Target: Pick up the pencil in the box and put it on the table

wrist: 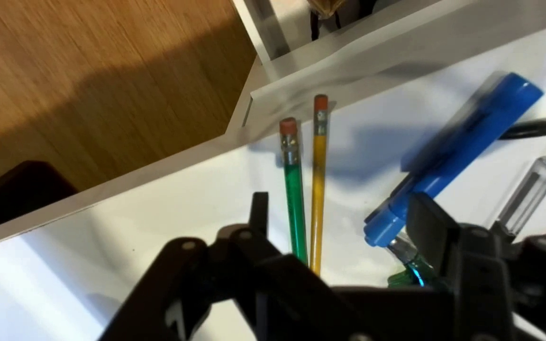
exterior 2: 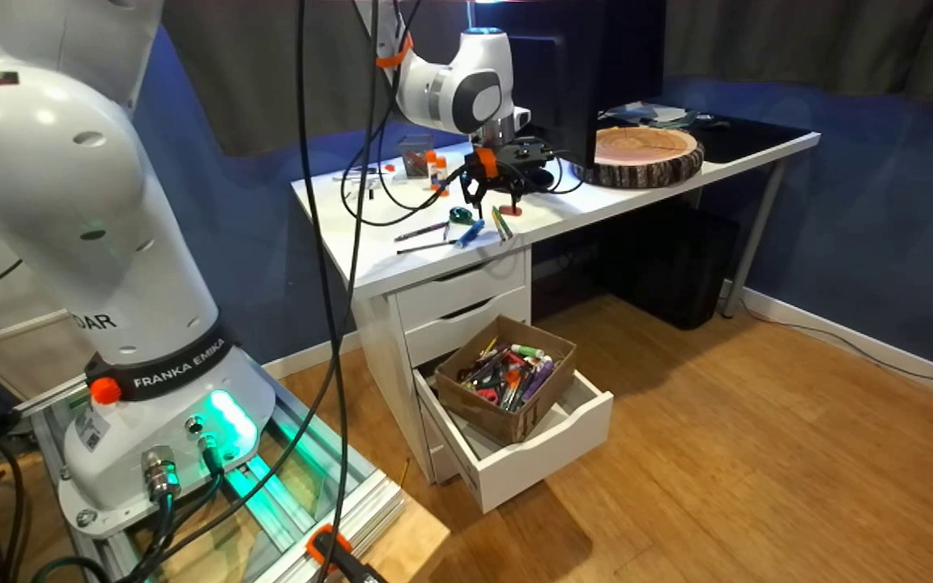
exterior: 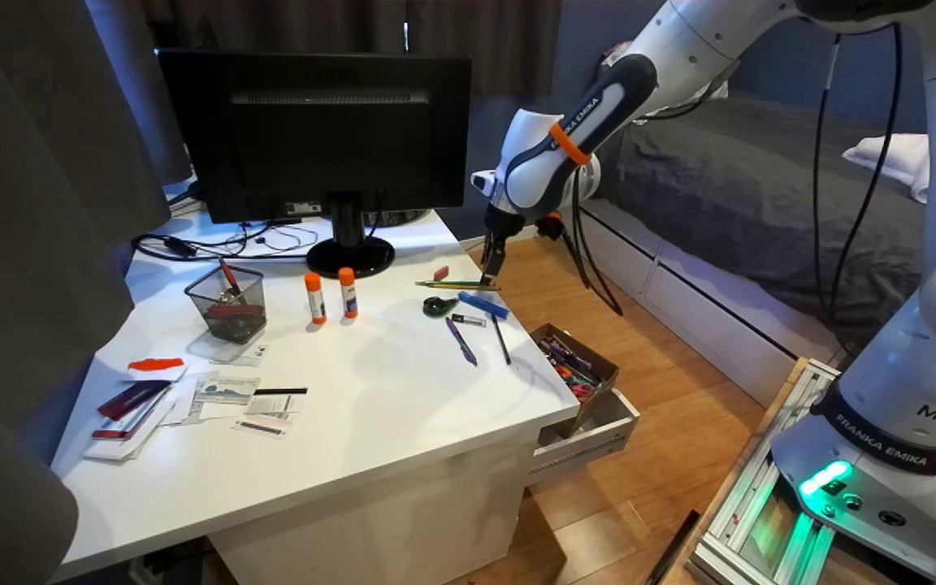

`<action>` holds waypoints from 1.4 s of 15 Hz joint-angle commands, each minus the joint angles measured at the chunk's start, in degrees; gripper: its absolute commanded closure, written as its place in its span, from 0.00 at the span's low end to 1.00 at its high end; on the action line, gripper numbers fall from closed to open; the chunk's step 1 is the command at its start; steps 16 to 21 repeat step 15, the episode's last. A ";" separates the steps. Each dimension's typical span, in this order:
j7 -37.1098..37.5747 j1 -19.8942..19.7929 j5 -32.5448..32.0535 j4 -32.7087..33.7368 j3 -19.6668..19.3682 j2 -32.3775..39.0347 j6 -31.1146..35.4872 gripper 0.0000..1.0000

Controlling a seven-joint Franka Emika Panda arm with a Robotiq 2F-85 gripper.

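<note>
A green pencil (wrist: 294, 203) and a yellow pencil (wrist: 319, 180) lie side by side on the white table (exterior: 370, 406), their eraser ends at its edge. They also show in an exterior view (exterior 2: 502, 223). My gripper (wrist: 341, 213) is open and empty over them; both pencils show between its fingers, nearer the left finger in the wrist view. The gripper hides their far ends there. The fingertips do not touch the table. The box, a cardboard carton, is in the white drawer (exterior 2: 547, 457) pulled out below the table and also shows in an exterior view (exterior: 586, 455).
The cardboard carton (exterior 2: 507, 413) full of pens stands in the drawer. A blue marker (wrist: 458, 151), a green tape dispenser (exterior: 438, 306), a purple pen (exterior: 461, 341) and a red eraser (exterior: 441, 273) lie near the gripper. The monitor (exterior: 314, 138) and glue sticks (exterior: 348, 294) stand farther in.
</note>
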 commanded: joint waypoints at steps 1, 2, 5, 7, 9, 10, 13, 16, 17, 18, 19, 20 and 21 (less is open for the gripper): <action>1.96 -3.48 3.62 -10.21 0.86 -9.08 -2.09 0.00; 2.02 -4.82 5.40 -12.83 1.22 -11.18 -2.17 0.00; 0.66 -8.47 13.09 -21.47 2.18 -18.33 -0.68 0.00; -0.37 -9.61 18.68 -27.52 1.73 -23.83 0.68 0.00; -4.12 -10.15 25.96 -32.86 1.15 -29.24 1.57 0.00; -6.87 -9.74 30.36 -34.96 0.41 -31.65 1.95 0.00; -7.66 -9.71 30.54 -32.98 -0.25 -29.31 1.02 0.00; -8.63 -9.71 32.04 -35.35 -0.65 -32.22 1.02 0.00; -8.63 -9.71 32.04 -35.35 -0.65 -32.22 1.02 0.00; -8.63 -9.71 32.04 -35.35 -0.65 -32.22 1.02 0.00; -8.63 -9.71 32.04 -35.35 -0.65 -32.22 1.02 0.00; -8.63 -9.71 32.04 -35.35 -0.65 -32.22 1.02 0.00; -8.63 -9.71 32.04 -35.35 -0.65 -32.22 1.02 0.00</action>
